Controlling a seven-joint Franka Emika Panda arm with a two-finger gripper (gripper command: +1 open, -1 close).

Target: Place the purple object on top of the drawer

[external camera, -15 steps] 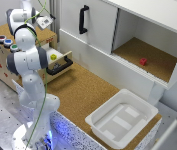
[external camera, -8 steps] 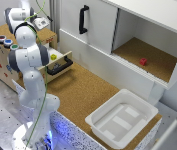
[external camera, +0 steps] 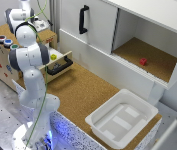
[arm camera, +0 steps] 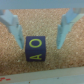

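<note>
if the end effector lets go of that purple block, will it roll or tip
Probably neither: the block looks cube-shaped with flat faces, resting on a grainy cork top. It appears rigid. The open end effector straddles it, so catching a finger might nudge it.

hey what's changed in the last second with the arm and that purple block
Very little. The arm leaned slightly further over the small wooden box; the move is barely visible. In the wrist view the open gripper straddles the purple block on the cork top without gripping it. The open drawer, white tub and white cabinet stayed put.
</note>
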